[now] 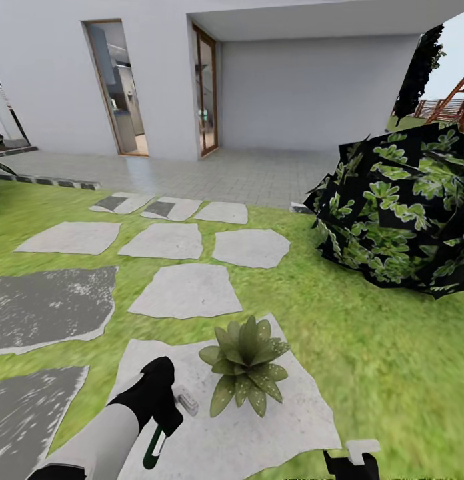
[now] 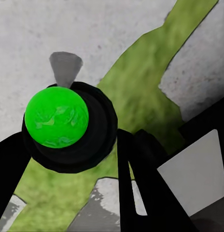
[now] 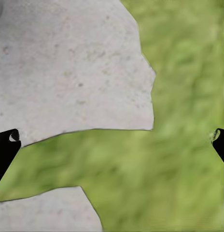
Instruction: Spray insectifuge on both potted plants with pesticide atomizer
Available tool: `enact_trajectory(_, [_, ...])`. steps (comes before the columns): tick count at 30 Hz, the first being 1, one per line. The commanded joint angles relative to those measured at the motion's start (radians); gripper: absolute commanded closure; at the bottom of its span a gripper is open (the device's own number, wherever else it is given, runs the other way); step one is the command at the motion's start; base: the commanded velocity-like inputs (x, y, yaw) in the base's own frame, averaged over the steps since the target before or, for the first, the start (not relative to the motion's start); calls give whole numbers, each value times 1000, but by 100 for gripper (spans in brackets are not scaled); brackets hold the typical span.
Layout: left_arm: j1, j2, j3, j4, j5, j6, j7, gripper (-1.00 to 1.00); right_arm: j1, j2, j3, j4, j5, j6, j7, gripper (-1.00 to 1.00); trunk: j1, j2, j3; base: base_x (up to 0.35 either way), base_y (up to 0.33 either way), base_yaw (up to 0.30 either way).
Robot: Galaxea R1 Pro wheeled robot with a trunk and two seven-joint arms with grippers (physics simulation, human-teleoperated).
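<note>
left gripper (image 1: 167,408) closed on atomizer (image 1: 156,445), green-and-white body hanging below, pale nozzle (image 1: 187,400) pointing right | plant (image 1: 245,371) just right of nozzle, on slab (image 1: 285,413), nearer left arm | right gripper (image 1: 352,462) spread wide, empty, over lawn (image 1: 365,347) at slab edge

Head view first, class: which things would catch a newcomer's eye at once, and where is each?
The potted plant, a speckled green rosette, sits on a pale stepping slab low in the middle. Beside it the left end effector holds the atomizer, whose bright green body glows in the left wrist view. A big dark-leaved bush looms on the lawn at right.
</note>
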Motion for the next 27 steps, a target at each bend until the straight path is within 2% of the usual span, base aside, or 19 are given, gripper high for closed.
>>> enact_trajectory(1, [0, 3, -2, 0, -9, 3, -11, 100, -1, 0, -9, 1, 5, -3, 5, -100, 0, 0, -1, 0, 0, -228])
enact_trajectory(12, [2, 5, -2, 7, -7, 0, -9, 100, -1, 0, -9, 4, 5, -3, 5, -100, 0, 0, -1, -30, 0, -279])
enact_trajectory(16, [4, 3, -1, 2, -8, -2, -9, 100, -1, 0, -9, 4, 5, -3, 5, -100, 0, 0, -1, -160, 0, -50])
enact_trajectory(27, [-41, -5, -7, -12, -9, 11, -19, 100, -1, 0, -9, 4, 5, -3, 5, -100, 0, 0, -1, 74, 0, -1])
